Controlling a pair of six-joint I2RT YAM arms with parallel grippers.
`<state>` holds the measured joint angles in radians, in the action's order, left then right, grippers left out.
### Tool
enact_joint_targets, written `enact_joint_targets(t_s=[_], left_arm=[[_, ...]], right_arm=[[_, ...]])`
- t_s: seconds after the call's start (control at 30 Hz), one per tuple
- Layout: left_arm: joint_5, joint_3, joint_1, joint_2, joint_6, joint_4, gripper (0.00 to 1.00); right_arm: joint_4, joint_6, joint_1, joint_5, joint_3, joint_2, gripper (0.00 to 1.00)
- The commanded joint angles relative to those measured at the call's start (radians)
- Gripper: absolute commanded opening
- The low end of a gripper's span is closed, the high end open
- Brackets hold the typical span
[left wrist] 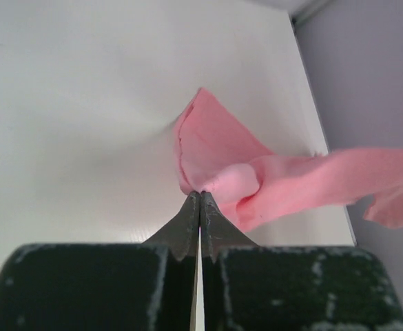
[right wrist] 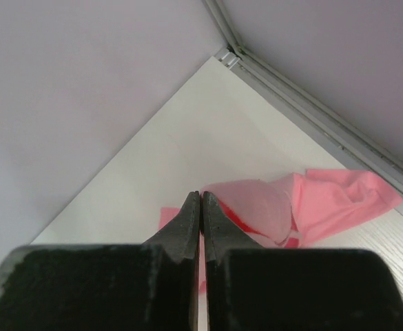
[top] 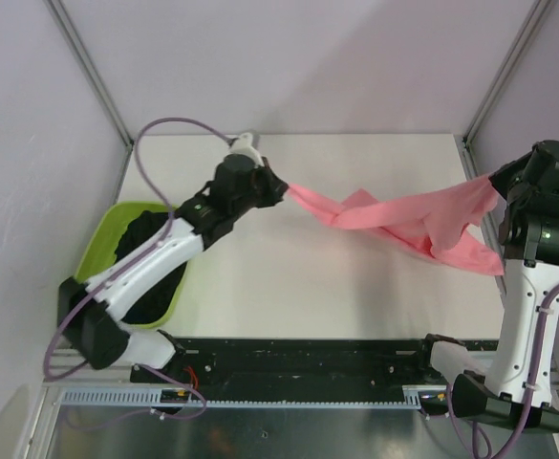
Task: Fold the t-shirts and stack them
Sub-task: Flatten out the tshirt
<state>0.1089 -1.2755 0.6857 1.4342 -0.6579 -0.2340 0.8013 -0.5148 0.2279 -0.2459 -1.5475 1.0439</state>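
left gripper: your left gripper (left wrist: 200, 194) has its jaws pressed flat together, with no gap at the tips. it pinches a bunched bit of the salmon-pink t-shirt (top: 394, 215) right at the fingertips.
right gripper: your right gripper (right wrist: 200, 195) is closed just as tight. the other end of the same shirt runs up to its tips, so it looks clamped there too.
pink t-shirt: it's strung between your 2 grippers as a twisted band over the far half of the table. it's bunched and knotted-looking near the middle. the wider part drapes down beside the right arm, near the right edge. can't tell whether the sagging middle touches the table.
left arm: reaches from the near left corner out toward the table's middle, passing over the tub.
right arm: stands upright at the right edge, with its wrist raised high.
dark t-shirts (top: 138, 241): a dark heap inside the tub, partly hidden by your left arm.
tub (top: 105, 239): lime-green, at the left edge of the table.
table (top: 289, 287): white top. the part under the shirt is bare.
cable (top: 155, 134): purple, looping above the left arm.
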Motion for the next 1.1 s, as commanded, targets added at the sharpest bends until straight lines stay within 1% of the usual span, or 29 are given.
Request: enact_joint_targets(t_s=[0.0,0.07,0.13,0.23,0.33,0.43,0.6,0.67,0.73,0.8,0.93,1.0,1.07], left_arm=[[0.191,0.031,-0.028,-0.18,0.006,0.005,0.0],[0.244,0.01,-0.045,-0.21,0.025,0.005,0.0],[0.27,-0.041,-0.075,-0.197,0.048,0.006,0.0],[0.258,-0.15,-0.139,-0.118,0.066,0.01,0.0],[0.213,-0.32,-0.208,0.017,0.081,0.012,0.0],[0.145,-0.555,-0.281,0.202,0.087,0.013,0.0],[0.019,-1.053,-0.379,0.497,0.1,0.012,0.0],[-0.012,-1.237,-0.402,0.585,0.107,0.016,0.0],[-0.034,-1.336,-0.429,0.624,0.096,0.044,0.0],[-0.055,-1.332,-0.457,0.601,0.08,0.091,0.0],[-0.056,-1.205,-0.492,0.476,0.081,0.145,0.0],[-0.047,-1.08,-0.501,0.396,0.082,0.149,0.0],[-0.04,-0.903,-0.512,0.305,0.061,0.148,0.0]], right_arm=[[-0.073,-0.011,0.004,0.062,-0.033,-0.025,0.0],[-0.123,-0.037,0.004,0.102,-0.026,-0.012,0.0],[-0.19,-0.061,0.004,0.133,-0.021,0.016,0.0],[-0.318,-0.097,0.004,0.162,-0.024,0.087,0.0],[-0.464,-0.142,0.0,0.188,-0.049,0.195,0.0],[-0.585,-0.159,-0.034,0.166,-0.138,0.331,0.0],[-0.714,-0.148,-0.099,0.121,-0.381,0.55,0.0],[-0.736,-0.157,-0.107,0.12,-0.483,0.614,0.0],[-0.756,-0.174,-0.109,0.128,-0.565,0.654,0.0],[-0.779,-0.182,-0.111,0.131,-0.61,0.66,0.0],[-0.778,-0.184,-0.112,0.12,-0.578,0.606,0.0],[-0.757,-0.192,-0.11,0.122,-0.496,0.565,0.0],[-0.72,-0.205,-0.105,0.144,-0.392,0.52,0.0]])
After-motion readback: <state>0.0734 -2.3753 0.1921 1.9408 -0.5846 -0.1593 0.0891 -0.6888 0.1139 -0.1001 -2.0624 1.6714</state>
